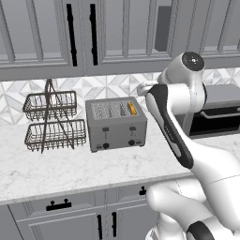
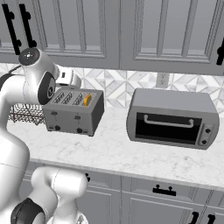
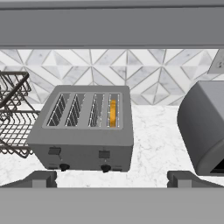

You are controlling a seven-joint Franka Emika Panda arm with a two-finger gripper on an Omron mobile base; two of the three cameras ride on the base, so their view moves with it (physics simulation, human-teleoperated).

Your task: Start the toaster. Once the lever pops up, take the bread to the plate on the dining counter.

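Observation:
The grey four-slot toaster (image 1: 116, 125) (image 2: 74, 112) (image 3: 85, 131) stands on the marble worktop against the tiled wall. A golden slice of bread (image 1: 131, 108) (image 2: 87, 99) (image 3: 113, 113) sits upright in its rightmost slot. Both dark levers (image 3: 104, 154) are on the toaster's front, above two black knobs. My gripper (image 3: 113, 178) is open, its fingertips (image 3: 41, 178) spread wide with nothing between them. It hovers above and in front of the toaster, apart from it. The plate and the dining counter are out of view.
A two-tier wire basket rack (image 1: 51, 121) (image 3: 11, 113) stands left of the toaster. A larger grey toaster oven (image 2: 173, 118) (image 3: 205, 127) stands to its right. Grey wall cabinets (image 1: 93, 33) hang above the worktop.

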